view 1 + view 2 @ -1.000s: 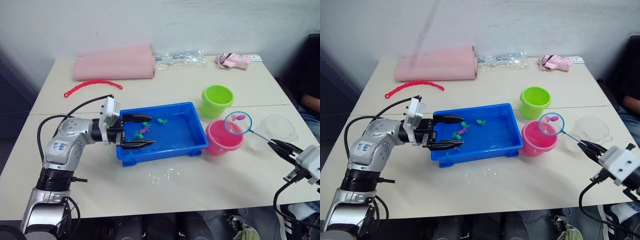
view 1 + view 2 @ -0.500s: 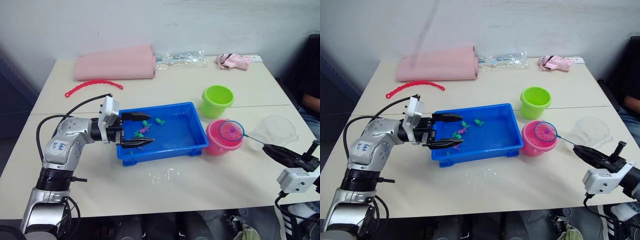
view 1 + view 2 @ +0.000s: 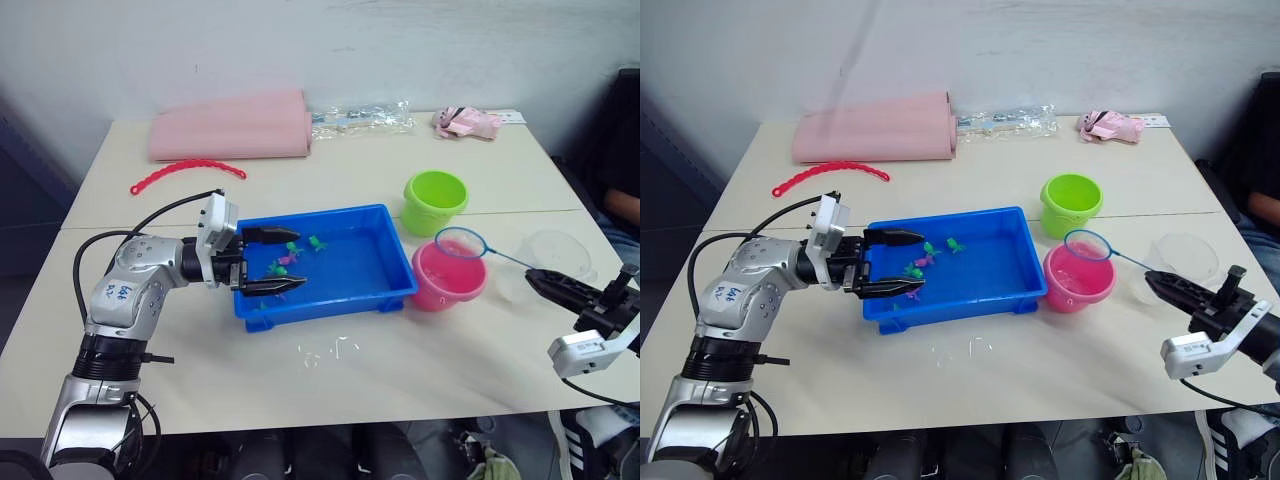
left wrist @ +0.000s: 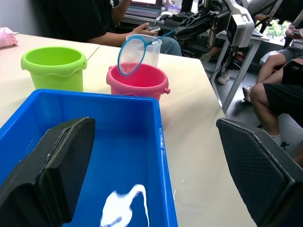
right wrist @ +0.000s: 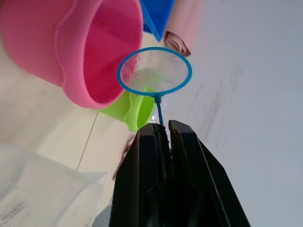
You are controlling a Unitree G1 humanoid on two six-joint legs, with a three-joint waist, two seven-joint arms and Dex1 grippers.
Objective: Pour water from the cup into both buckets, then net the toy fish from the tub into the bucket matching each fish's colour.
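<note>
Beige worktop (image 3: 400, 360): right hand (image 5: 163, 135) clamped on net (image 3: 460, 243), empty above pink bucket (image 3: 448, 275); swing level to tub (image 3: 330, 265), left hand (image 3: 272, 262) agape there.

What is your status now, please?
Right gripper shut on net, hoop above pink bucket. Left gripper open over tub. Fish remain in tub. Nothing blocking.

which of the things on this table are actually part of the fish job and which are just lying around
Part of the job: tub, fish, green bucket, pink bucket, net in the right gripper, cup.

Lying about: pink roll, red strip, clear wrapper, pink toy.
</note>
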